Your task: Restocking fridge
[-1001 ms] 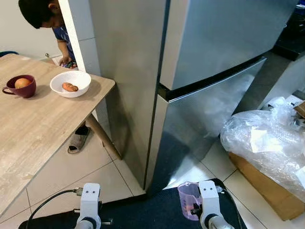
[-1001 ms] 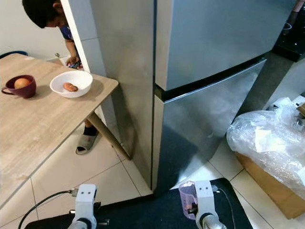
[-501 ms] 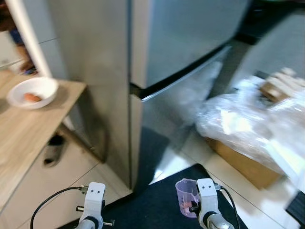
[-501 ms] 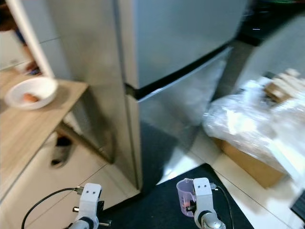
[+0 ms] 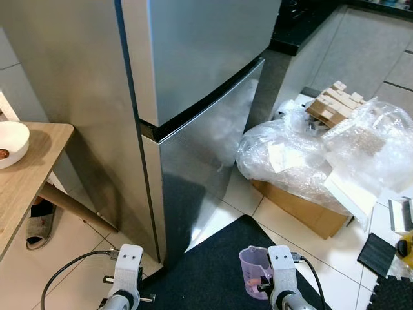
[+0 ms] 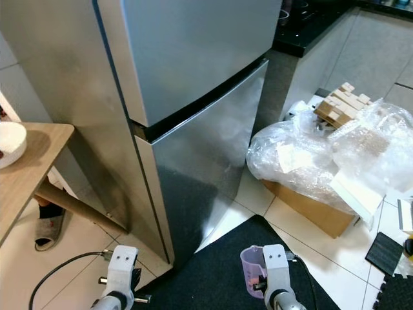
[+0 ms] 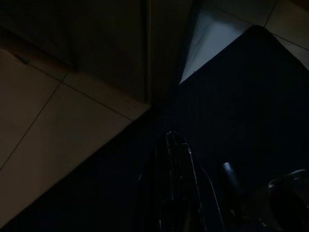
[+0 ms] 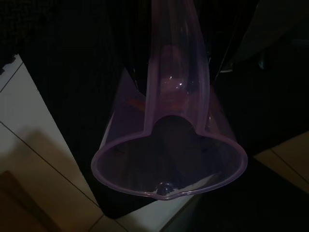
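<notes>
The steel fridge [image 5: 187,97] stands before me with both doors shut, the upper door [image 5: 200,45] above the lower door [image 5: 206,161]. A clear purple plastic cup [image 5: 254,279] hangs low at the lower right, over the black mat [image 5: 206,271]. My right gripper [image 8: 176,133] is shut on it; in the right wrist view the purple cup [image 8: 169,164] shows its rim towards the camera, with something reddish inside. My left gripper [image 7: 173,159] hangs idle at the lower left, its fingers together over the mat's edge in a dark wrist view.
A wooden table corner [image 5: 32,174] with a white bowl [image 5: 10,142] juts in at the left, a slipper [image 5: 39,227] beneath it. Right of the fridge sits a cardboard box [image 5: 303,208] under crumpled plastic wrap [image 5: 322,152], with wooden blocks [image 5: 334,103] behind.
The whole view has swung to the right: the table and the person have slid off the left, and the wrapped box has come towards the centre. The cup stays in my right gripper.
</notes>
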{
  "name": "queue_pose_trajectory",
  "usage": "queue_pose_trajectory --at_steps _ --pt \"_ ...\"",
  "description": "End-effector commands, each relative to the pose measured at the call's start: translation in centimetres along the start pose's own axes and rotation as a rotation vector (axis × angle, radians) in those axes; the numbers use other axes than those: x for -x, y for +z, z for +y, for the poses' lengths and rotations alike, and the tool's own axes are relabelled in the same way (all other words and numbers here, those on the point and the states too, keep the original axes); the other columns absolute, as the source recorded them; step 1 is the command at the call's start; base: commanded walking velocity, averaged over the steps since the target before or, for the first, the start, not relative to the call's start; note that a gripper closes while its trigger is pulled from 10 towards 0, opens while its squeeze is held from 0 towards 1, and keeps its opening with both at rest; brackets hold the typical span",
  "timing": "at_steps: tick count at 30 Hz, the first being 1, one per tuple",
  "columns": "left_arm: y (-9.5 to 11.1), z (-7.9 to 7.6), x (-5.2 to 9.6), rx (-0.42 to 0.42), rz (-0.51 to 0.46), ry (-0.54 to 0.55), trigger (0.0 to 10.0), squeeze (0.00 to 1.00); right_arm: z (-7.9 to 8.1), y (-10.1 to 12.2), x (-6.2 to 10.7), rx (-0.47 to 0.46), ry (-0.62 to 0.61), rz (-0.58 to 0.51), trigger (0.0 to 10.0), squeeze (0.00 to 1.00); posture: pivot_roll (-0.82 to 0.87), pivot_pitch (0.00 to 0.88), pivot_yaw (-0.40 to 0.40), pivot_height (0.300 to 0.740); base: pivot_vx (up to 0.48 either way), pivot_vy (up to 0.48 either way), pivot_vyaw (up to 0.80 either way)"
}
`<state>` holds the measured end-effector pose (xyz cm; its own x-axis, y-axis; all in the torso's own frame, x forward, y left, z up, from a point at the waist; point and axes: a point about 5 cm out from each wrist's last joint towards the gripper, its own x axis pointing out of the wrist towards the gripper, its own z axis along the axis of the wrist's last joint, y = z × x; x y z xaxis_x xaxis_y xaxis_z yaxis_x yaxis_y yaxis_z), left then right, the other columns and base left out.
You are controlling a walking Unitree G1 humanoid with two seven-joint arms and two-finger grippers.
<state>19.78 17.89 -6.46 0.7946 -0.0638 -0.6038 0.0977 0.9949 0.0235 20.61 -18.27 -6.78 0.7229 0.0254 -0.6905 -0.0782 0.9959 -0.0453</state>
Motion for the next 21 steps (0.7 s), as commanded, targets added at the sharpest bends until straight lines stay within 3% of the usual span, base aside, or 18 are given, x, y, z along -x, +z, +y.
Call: queue_pose_trajectory --at_steps 1,5,14,21 --pt "-0.4 -0.2 0.2 -0.013 0.003 -0.012 10.0 0.0 0.0 0.0 0.0 0.012 0.002 -0.007 10.0 0.0 -0.06 0.067 -0.026 0.74 0.0 -0.48 0.0" --pt "-0.4 0.0 0.2 0.035 0.004 0.023 10.0 0.0 0.0 0.0 0.0 0.013 0.002 -0.007 10.0 0.0 -0.06 0.068 -0.025 0.74 0.0 -0.12 0.0" --pt "0.7 0.6 0.0 0.021 -0.053 0.045 10.0 0.0 0.0 0.0 0.0 0.014 0.003 -0.005 10.0 0.0 -0.06 0.069 -0.024 0.74 0.0 0.0 0.0" --pt "2.8 2.6 -0.3 0.075 -0.164 0.138 10.0 0.0 0.2 0.1 0.0 0.026 0.011 -0.011 10.0 0.0 -0.06 0.07 -0.023 0.74 0.0 0.0 0.0"
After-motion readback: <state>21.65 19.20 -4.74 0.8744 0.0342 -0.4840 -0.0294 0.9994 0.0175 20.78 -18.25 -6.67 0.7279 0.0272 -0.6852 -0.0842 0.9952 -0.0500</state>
